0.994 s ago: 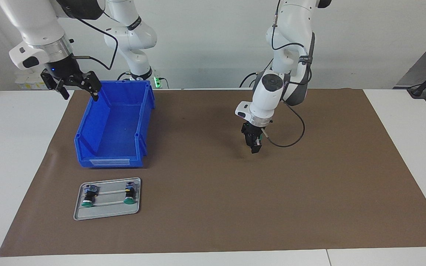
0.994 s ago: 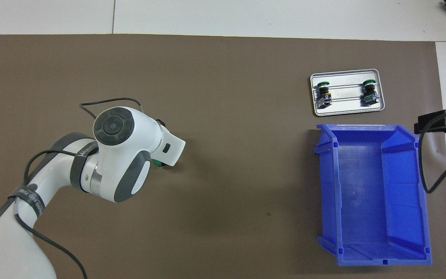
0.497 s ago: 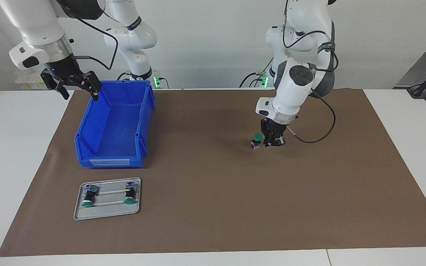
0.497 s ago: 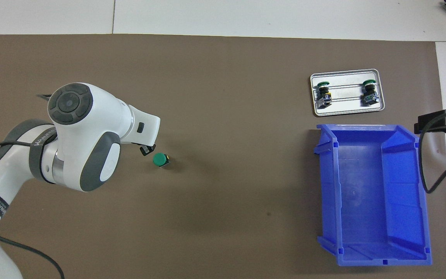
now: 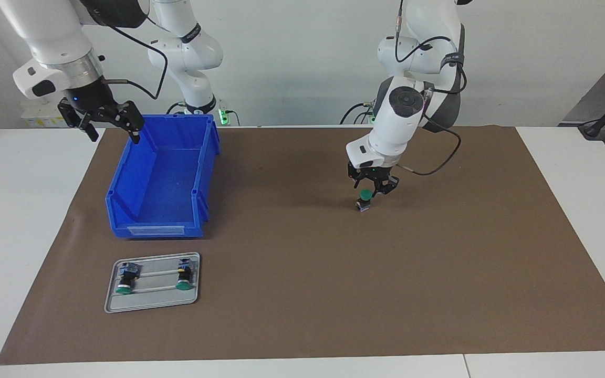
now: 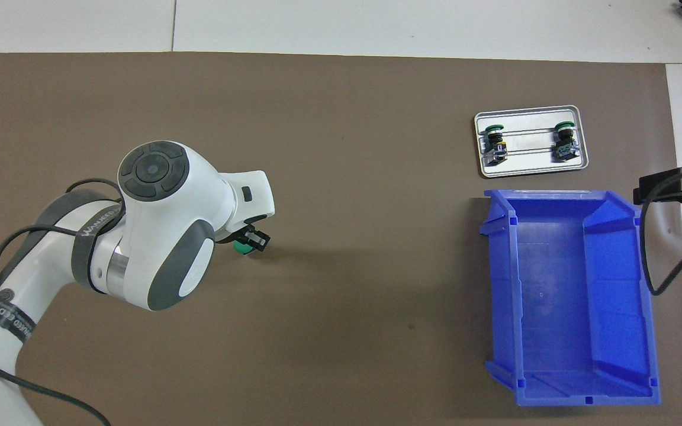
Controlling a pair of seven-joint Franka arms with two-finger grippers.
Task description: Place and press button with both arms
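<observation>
One button [image 5: 365,199] stands upright on the brown mat, green cap up. In the overhead view the button [image 6: 238,249] shows only as a green edge under the left hand. My left gripper [image 5: 373,187] is open and hangs just over the cap, its fingers spread to either side; it also shows in the overhead view [image 6: 253,239]. Whether it touches the cap I cannot tell. My right gripper [image 5: 109,122] is open and empty, held up over the blue bin's edge at the right arm's end, waiting. Only part of it shows in the overhead view [image 6: 669,188].
An empty blue bin [image 5: 124,173] [image 6: 625,284] stands toward the right arm's end. A grey metal tray [image 5: 151,300] [image 6: 530,168], farther from the robots than the bin, holds two more green buttons [image 5: 125,279] [image 5: 184,275] lying on their sides.
The left gripper was fully shut at the button on the mat. It drew aside toward the left arm's end, then came back over the button with its fingers open. The right arm has not moved.
</observation>
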